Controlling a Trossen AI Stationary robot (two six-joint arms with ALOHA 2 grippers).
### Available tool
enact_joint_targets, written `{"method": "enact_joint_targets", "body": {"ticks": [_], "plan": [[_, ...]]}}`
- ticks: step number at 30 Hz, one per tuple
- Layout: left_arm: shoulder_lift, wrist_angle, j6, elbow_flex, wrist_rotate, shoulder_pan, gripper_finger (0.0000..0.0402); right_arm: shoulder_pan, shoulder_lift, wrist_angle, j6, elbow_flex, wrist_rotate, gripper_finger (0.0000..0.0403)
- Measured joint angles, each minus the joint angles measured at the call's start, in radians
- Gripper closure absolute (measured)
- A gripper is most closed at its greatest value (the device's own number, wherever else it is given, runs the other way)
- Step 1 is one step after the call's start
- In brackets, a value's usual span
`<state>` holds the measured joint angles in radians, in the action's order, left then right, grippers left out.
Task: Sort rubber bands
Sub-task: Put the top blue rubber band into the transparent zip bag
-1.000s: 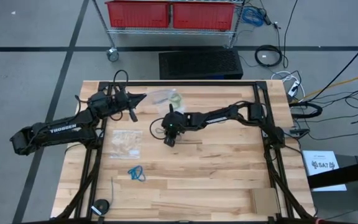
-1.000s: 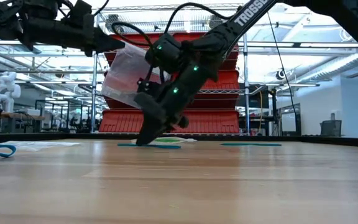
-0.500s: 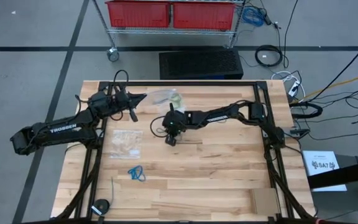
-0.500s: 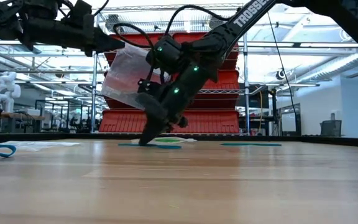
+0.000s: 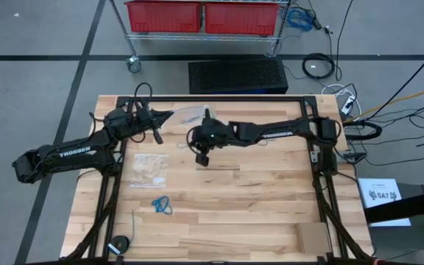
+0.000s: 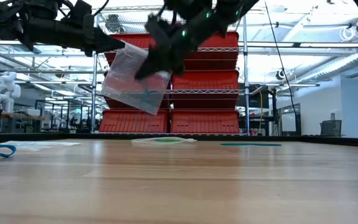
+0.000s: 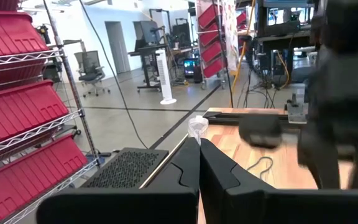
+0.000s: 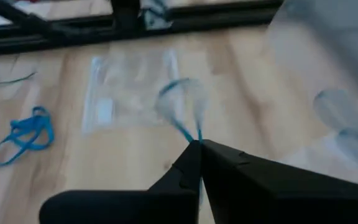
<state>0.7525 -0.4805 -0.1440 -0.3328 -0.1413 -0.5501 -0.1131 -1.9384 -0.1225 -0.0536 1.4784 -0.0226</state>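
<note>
My left gripper (image 5: pixel 169 115) is raised over the table's far left part, shut on a clear zip bag (image 6: pixel 132 81) that hangs in the air. My right gripper (image 6: pixel 145 70) is up beside that bag, shut on a thin teal-blue rubber band (image 8: pixel 182 109). Bright blue rubber bands (image 5: pixel 161 205) lie flat on the wood nearer the front left. Light green bands (image 6: pixel 163 140) lie in a clear bag at the far side. One more teal band (image 6: pixel 250 144) lies on the table farther right. My left gripper pinches an upper edge of the clear bag (image 7: pixel 197 127) between its two fingers, reaching level from the table's left. The bag is lifted clear and hangs tilted below the fingers. My right gripper pinches one end of the teal-blue band (image 8: pixel 194 138) between its fingers. The loop is lifted clear of the table and sticks out past the fingers.
A second clear zip bag (image 5: pixel 149 168) lies flat on the wood below the grippers. A black cable with a round puck (image 5: pixel 118 244) lies at the near left corner. A cardboard piece (image 5: pixel 313 237) lies at the near right. Red bins on a wire rack (image 5: pixel 201 16) stand beyond the far edge.
My right gripper has risen from the table top, where its fingers pointed down at the wood, and moved toward the far edge and the held bag, carrying the teal band up with it. The left arm and its bag have stayed put.
</note>
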Motion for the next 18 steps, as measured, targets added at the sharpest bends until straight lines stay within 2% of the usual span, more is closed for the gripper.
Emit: {"method": "enact_joint_targets", "body": {"ticks": [8, 15, 18], "plan": [[0.0, 0.002, 0.0, 0.0, -0.001, 0.0, 0.0401, -0.006, 0.104, 0.068, 0.086, 0.022, -0.17, 0.0402], [0.0, 0.0, -0.001, 0.0, -0.005, 0.0, 0.0402, -0.007, 0.109, 0.083, 0.248, 0.171, -0.357, 0.0402], [0.0, 0.001, -0.001, 0.0, -0.005, 0.0, 0.0402, -0.012, 0.106, 0.107, 0.303, 0.212, -0.402, 0.0402]]}}
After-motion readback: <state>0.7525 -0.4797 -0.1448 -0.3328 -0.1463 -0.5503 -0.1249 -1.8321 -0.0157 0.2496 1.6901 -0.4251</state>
